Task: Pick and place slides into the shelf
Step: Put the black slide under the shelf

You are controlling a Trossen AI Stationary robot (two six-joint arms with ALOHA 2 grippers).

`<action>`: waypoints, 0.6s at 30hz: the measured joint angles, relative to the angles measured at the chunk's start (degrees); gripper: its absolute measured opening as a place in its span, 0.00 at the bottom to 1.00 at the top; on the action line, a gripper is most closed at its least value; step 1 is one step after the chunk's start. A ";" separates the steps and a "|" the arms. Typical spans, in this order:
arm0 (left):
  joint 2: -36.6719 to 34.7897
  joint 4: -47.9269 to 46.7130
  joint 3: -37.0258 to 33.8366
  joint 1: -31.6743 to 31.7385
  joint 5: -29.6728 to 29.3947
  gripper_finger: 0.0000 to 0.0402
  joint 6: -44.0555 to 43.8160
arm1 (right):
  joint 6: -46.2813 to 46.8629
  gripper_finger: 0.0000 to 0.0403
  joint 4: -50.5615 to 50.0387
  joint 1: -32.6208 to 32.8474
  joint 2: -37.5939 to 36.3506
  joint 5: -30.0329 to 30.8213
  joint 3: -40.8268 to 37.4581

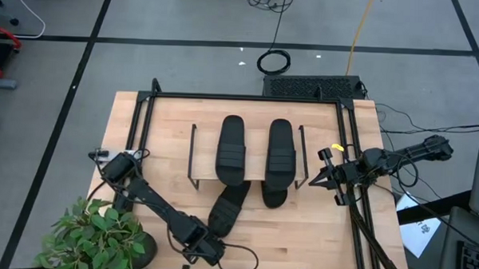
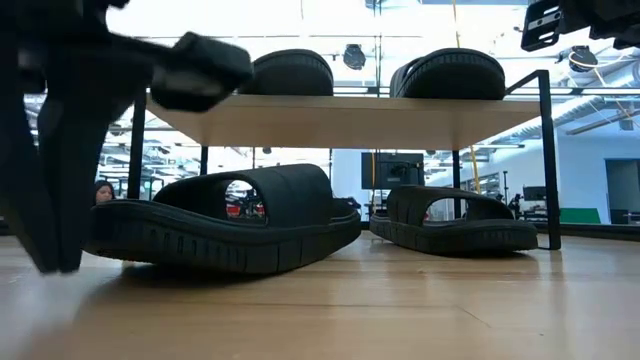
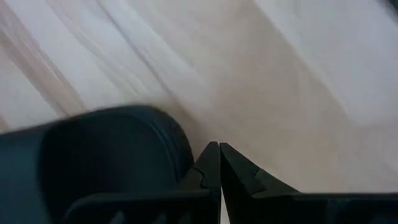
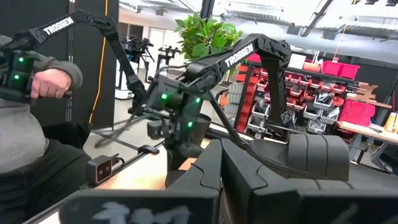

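Slides are filling the shelf (image 1: 246, 181): two (image 1: 232, 147) are lying on its plank, one (image 1: 274, 192) is sitting tucked beneath, and the fourth (image 1: 227, 207) is lying angled, half under its front edge, probably awaiting a nudge. The left gripper (image 1: 207, 251), fingers pressed together and empty, is crouching low before the shelf; the right gripper (image 1: 324, 179), fingers likewise closed, is hovering beside its right end.

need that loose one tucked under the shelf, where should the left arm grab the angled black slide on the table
Grip the wide ribbed strap of the angled black rubber slide sandal, whose raised arch lets the jaws close across it. Come from above on the toe side, where the left gripper sits shut; the heel end points toward the low wood-topped wire shelf.
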 joint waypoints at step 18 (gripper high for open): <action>0.86 6.85 -0.02 5.97 -4.32 0.00 7.81 | -0.11 0.00 0.01 0.00 0.35 0.00 0.00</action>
